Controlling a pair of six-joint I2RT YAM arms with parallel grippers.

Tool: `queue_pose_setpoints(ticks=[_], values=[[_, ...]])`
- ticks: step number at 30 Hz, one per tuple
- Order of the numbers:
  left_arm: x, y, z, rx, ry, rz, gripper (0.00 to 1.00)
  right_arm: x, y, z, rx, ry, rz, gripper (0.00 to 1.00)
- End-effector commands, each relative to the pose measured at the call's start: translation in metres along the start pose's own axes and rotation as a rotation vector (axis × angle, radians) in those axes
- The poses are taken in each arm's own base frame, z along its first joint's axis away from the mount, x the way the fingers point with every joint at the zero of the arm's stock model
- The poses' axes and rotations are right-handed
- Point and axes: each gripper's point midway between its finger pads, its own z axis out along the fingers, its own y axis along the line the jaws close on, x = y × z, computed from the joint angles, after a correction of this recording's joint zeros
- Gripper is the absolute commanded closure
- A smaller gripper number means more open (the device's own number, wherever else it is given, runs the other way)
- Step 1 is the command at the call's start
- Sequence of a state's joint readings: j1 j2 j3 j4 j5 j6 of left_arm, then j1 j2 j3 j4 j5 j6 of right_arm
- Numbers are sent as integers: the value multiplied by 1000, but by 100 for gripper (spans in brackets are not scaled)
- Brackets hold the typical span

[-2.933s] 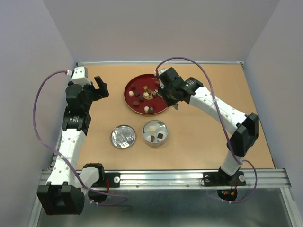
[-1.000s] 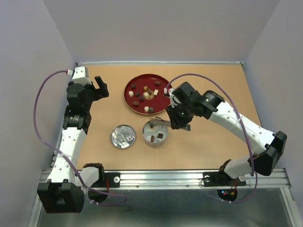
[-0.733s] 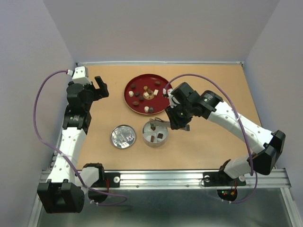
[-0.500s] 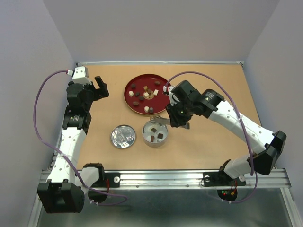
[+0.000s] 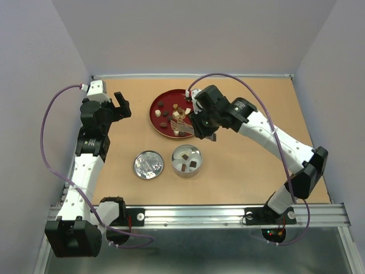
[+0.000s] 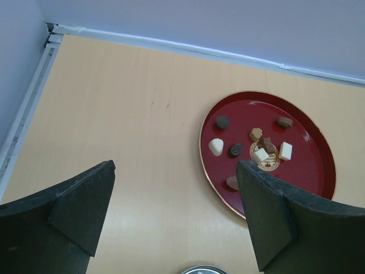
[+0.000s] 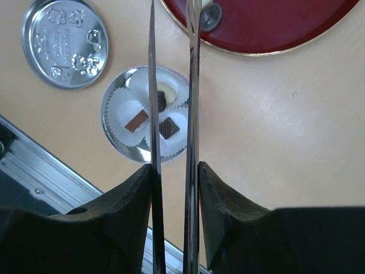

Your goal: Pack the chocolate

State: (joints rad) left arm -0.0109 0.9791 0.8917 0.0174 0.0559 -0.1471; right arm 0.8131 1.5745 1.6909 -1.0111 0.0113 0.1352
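Several small chocolate pieces [image 5: 163, 113] lie on the red plate [image 5: 157, 121], which also shows in the left wrist view [image 6: 319, 171] with the pieces [image 6: 235, 149] on it. The round tin [image 5: 174, 165] holds four pieces [image 5: 193, 165] in white paper cups; in the right wrist view the tin [image 7: 111, 128] shows a dark square piece [image 7: 169, 128]. My right gripper [image 5: 199, 127] is shut on the metal tongs [image 5: 181, 121], whose tips reach over the plate's near part. In its wrist view the gripper [image 7: 174, 171] clamps the two blades [image 7: 191, 85]. My left gripper [image 5: 121, 105] is open and empty, left of the plate.
The tin's lid [image 5: 148, 165] lies flat left of the tin, also in the right wrist view [image 7: 64, 50]. The metal rail [image 5: 199, 214] runs along the table's near edge. Walls close in the table at the back and sides.
My right gripper with the tongs has moved from above the tin up and left to the near part of the red plate. The left arm has not moved.
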Motion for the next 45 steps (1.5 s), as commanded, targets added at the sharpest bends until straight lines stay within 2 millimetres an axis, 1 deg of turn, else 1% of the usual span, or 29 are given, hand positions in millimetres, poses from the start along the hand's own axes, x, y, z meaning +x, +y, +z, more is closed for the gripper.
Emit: queue_pose_setpoints(ticks=[1,2,3,5,6,9,10,11,13,15,16,20,30,34,43,45], values=[[-9,-3,0,19,-35,3,1,-46,-6,14,63,-129,-50,57],[-9,-3,0,19,-35,5,1,-49,-8,19,76,-128,-60,57],[-10,-4,-1,21,-36,3,1,-53,-9,30,87,-125,-64,56],[-9,-3,0,20,-33,5,1,-58,-13,40,113,-128,-73,55],[-9,-4,-1,21,-34,3,1,-64,-17,48,138,-135,-75,55],[-10,-4,-1,21,-36,3,1,-72,-22,60,171,-142,-76,53],[-9,-3,0,20,-33,5,1,-71,-24,70,182,-126,-77,53],[-10,-4,-1,21,-36,5,1,-76,-25,71,192,-136,-78,53],[-10,-4,-1,22,-35,5,1,-74,-28,82,206,-118,-78,53],[-10,-5,-1,26,-36,4,1,-76,-30,88,209,-118,-75,53],[-10,-5,-1,26,-36,5,1,-73,-30,95,208,-102,-78,52],[-11,-5,0,29,-36,3,1,-71,-34,107,212,-88,-75,52],[-8,-5,0,29,-28,5,1,-72,-37,123,200,-77,-70,52],[-9,-5,0,28,-31,5,1,-70,-37,133,189,-63,-71,52],[-8,-4,1,25,-27,6,1,-69,-41,141,194,-55,-72,53],[-7,-4,1,25,-26,8,1,-68,-41,141,192,-53,-70,55]])
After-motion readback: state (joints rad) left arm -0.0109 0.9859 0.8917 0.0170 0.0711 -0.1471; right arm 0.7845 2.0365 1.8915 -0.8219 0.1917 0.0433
